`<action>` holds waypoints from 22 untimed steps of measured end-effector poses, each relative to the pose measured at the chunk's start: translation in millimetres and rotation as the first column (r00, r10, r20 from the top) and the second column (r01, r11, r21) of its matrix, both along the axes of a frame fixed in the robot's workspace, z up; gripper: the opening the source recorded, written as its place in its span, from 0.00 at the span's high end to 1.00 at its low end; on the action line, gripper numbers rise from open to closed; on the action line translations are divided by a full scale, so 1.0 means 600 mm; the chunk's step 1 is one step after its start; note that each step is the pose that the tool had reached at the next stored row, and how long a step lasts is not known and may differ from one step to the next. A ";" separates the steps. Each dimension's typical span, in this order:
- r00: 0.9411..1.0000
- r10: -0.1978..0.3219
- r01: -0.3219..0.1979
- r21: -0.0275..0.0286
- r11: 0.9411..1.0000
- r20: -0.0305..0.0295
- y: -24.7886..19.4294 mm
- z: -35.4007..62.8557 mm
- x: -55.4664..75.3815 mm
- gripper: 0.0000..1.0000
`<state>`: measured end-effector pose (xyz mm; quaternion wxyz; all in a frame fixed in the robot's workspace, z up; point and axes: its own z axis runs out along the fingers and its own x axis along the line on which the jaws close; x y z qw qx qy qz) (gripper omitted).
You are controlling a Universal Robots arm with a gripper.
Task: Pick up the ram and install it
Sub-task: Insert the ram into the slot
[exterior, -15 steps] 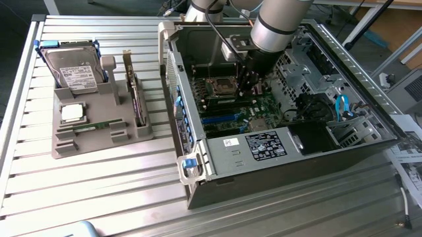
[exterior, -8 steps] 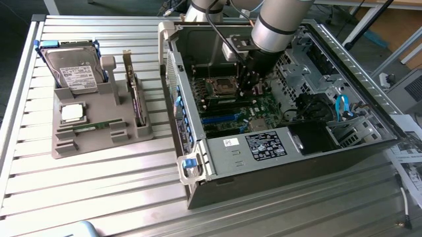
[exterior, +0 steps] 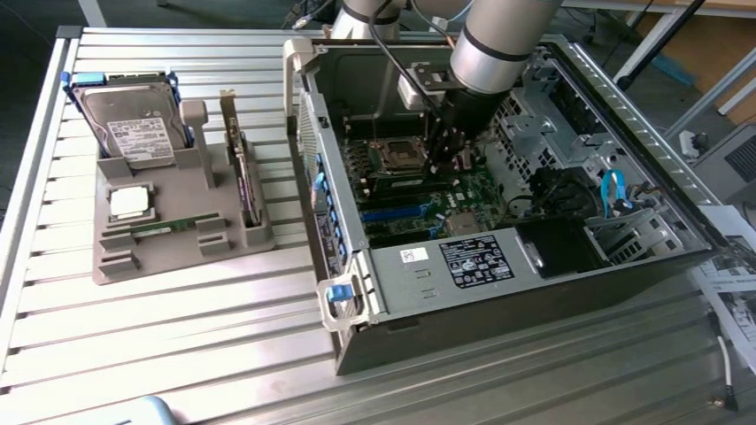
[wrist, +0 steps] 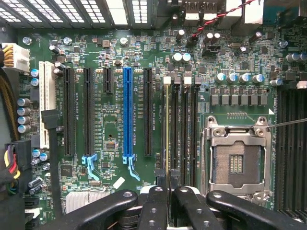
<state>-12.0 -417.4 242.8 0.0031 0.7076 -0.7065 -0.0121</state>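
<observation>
The gripper (exterior: 440, 166) reaches down inside the open computer case (exterior: 473, 266), over the middle of the motherboard (wrist: 110, 120) and just beside the empty processor socket (wrist: 237, 153). In the wrist view its black fingertips (wrist: 162, 181) are drawn almost together, clenched on the ram (wrist: 167, 129). The ram shows edge-on as a thin pale strip, so its chips are hidden. It lies in line with the memory slot nearest the black and blue expansion slots (wrist: 127, 110), between them and the socket. I cannot tell whether it is seated in that slot or held just above it. In the exterior view the arm and dark fingers cover the spot.

Outside the case, a grey tray (exterior: 177, 257) sits on the slatted table (exterior: 177, 354). A second green stick (exterior: 159, 227) lies flat near the tray's middle, partly hidden by the tray's ribs. Toward the far edge stands a hard drive (exterior: 136, 128), and an upright expansion card (exterior: 243, 168) lines the edge nearest the case.
</observation>
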 end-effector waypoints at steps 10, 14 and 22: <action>1.000 0.000 0.000 -0.001 1.000 0.000 0.0021 0.000 -0.001 0.88; 1.000 0.000 0.000 -0.001 1.000 0.000 0.0031 0.000 -0.002 0.88; 1.000 0.000 0.000 -0.001 1.000 0.000 0.0040 0.000 -0.001 0.88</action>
